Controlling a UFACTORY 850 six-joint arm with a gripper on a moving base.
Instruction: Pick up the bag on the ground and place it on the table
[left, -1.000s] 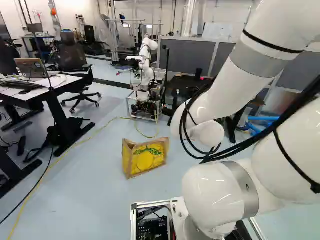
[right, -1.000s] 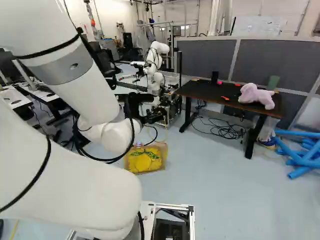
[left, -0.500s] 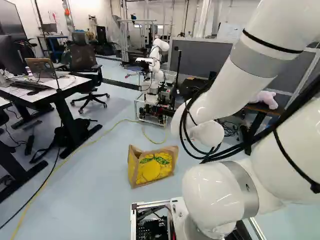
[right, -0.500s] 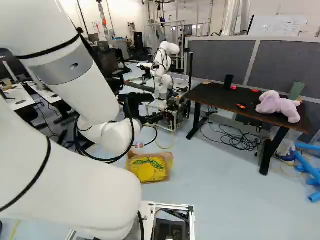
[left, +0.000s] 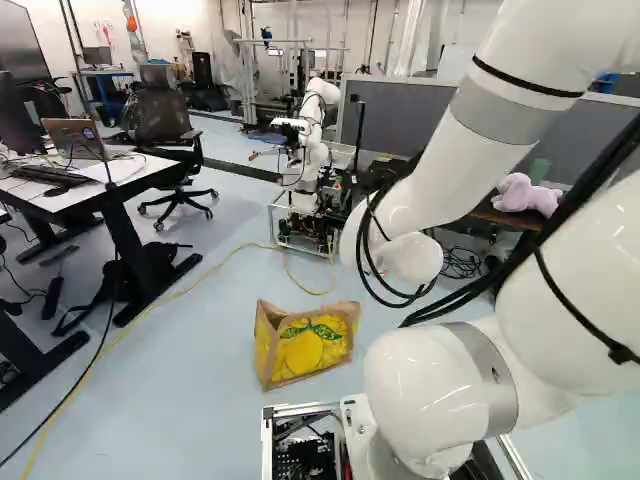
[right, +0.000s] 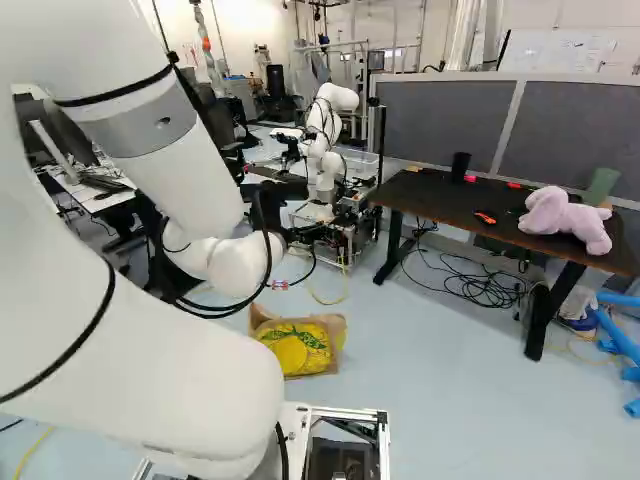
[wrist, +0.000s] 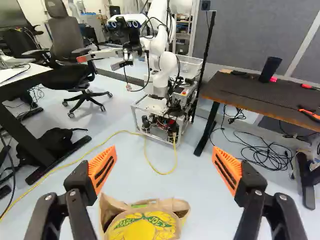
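The end effector (right: 296, 237) is wide open, its two orange pads (wrist: 102, 170) well apart, with nothing held between them. The paper bag (left: 305, 343) stands on the floor (left: 215, 400), ahead of the end effector and lower than it; in the wrist view it shows in the gap between the fingers, nearer the left one, and neither finger touches it. The bag is brown and yellow with a lemon printed on its side, and its top is open.

Ahead and to the right of the end effector is the dark tabletop (right: 440, 205). It carries a pink stuffed toy (right: 567, 220), a black cup (right: 460, 166), a green object (right: 601, 186) behind the toy, and a small orange and black tool (right: 485, 218). Loose black cables (right: 480, 288) lie on the floor beneath it, and blue tubes (right: 620, 338) lie farther to the right.

Straight ahead, beyond the bag, stands another robot (wrist: 162, 75) on a wheeled frame. A yellow cable (wrist: 97, 142) runs across the floor between that robot and the bag. To the left are a white tabletop (left: 135, 172) with a laptop (left: 75, 138) on it, and an office chair (left: 165, 120).
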